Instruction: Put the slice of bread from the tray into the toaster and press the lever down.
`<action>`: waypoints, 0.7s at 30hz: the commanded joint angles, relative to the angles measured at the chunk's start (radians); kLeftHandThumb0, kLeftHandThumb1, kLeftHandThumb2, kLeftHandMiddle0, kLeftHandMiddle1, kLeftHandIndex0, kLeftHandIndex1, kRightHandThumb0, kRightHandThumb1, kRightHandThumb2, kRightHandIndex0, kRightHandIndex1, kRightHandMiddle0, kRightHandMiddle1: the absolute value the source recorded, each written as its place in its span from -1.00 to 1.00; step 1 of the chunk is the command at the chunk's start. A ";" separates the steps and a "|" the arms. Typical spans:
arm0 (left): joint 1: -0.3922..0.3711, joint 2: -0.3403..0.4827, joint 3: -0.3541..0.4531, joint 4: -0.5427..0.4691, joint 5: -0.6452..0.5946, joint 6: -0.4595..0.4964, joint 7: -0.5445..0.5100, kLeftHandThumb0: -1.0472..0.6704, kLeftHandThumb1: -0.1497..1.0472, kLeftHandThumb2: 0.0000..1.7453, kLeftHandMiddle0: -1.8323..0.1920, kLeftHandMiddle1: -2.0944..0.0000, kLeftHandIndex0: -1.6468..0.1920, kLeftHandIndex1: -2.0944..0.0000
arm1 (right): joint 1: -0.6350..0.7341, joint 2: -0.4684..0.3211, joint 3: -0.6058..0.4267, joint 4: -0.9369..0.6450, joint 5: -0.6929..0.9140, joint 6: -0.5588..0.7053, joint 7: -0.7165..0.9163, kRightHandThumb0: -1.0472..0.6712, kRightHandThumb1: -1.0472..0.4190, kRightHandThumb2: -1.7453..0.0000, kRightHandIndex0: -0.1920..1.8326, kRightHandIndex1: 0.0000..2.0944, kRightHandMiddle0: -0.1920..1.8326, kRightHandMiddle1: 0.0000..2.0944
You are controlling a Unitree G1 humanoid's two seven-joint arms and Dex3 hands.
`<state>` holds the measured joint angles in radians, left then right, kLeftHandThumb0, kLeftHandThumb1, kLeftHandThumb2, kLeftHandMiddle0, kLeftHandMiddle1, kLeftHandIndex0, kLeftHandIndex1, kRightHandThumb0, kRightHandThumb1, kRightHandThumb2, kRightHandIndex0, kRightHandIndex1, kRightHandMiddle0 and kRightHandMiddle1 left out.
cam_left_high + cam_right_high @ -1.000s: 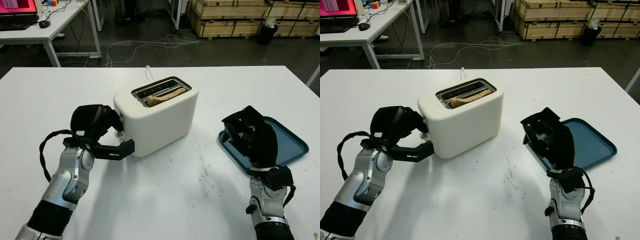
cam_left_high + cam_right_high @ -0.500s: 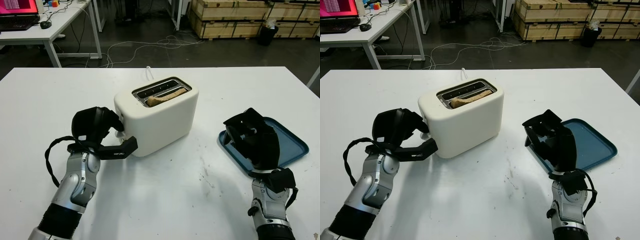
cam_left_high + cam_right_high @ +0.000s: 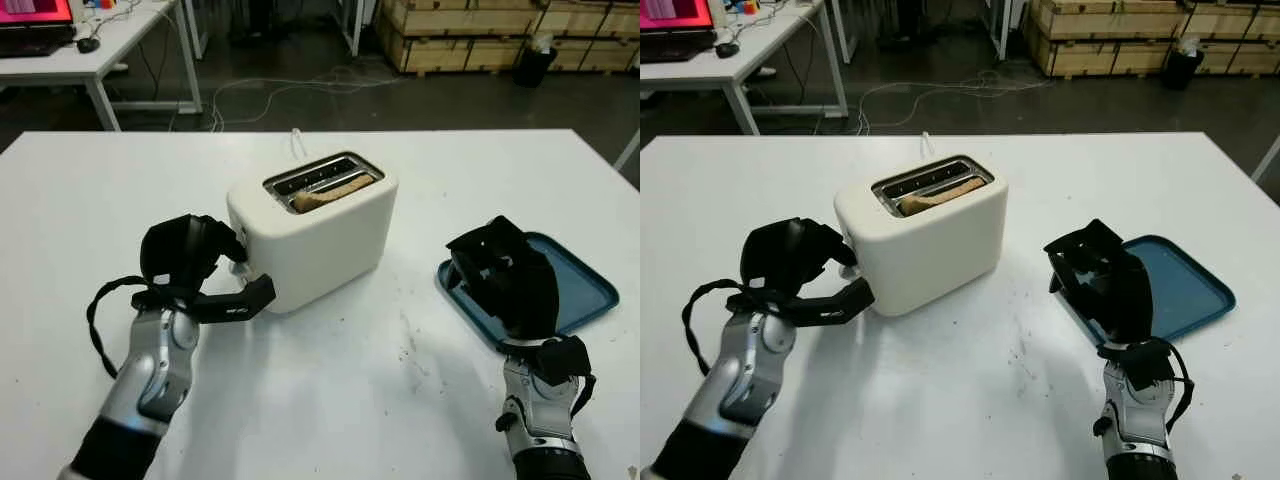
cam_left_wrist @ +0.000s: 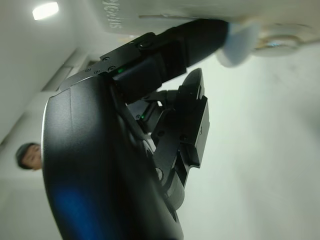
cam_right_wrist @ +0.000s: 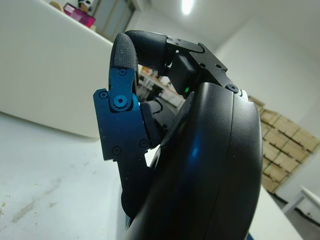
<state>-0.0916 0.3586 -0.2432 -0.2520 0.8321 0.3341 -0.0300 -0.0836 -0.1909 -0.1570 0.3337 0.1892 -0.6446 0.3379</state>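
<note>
Fingertips (image 4: 210,37) of the left hand (image 3: 190,262) press against the white lever knob (image 4: 240,42) on the end of the toaster (image 3: 320,235) that faces the table's left edge. Its fingers are curled and bear on the knob rather than wrapping around it; the wrist camera mount sits near the base of that end face. The slice of bread (image 3: 330,193) already sits in the nearer slot, its crust showing a little above the rim, so the step in hand looks like the lever press. The toaster stands near the middle of the white table (image 3: 320,400). Toward the right edge, the right hand (image 3: 505,275) hovers over the near-left corner of the blue tray (image 3: 585,285), fingers curled and holding nothing. Next, the left hand likely needs to let go of the knob, which is already down, and draw back, without sliding the toaster across the table.
</note>
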 commanded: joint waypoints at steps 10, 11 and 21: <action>0.025 -0.094 0.043 -0.198 -0.139 -0.064 -0.022 0.37 0.79 -0.61 -0.20 -0.67 -0.43 0.94 | -0.055 -0.053 -0.006 -0.056 0.033 0.149 0.028 -0.28 -0.83 0.68 0.12 0.67 -0.22 0.66; 0.023 -0.099 0.054 -0.206 -0.151 -0.064 -0.020 0.36 0.79 -0.58 -0.20 -0.67 -0.44 0.94 | -0.061 -0.057 -0.009 -0.056 0.036 0.155 0.033 -0.29 -0.83 0.68 0.12 0.67 -0.22 0.65; -0.007 0.045 0.192 -0.295 -0.186 -0.033 -0.178 0.30 0.79 -0.68 -0.10 -0.67 -0.21 -0.22 | -0.163 -0.167 -0.046 -0.016 0.004 0.183 0.052 -0.31 -0.83 0.63 0.09 0.67 -0.17 0.45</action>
<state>-0.0584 0.3827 -0.0539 -0.5011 0.6680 0.3459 -0.1785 -0.2136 -0.3321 -0.1917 0.3007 0.2096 -0.4572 0.3830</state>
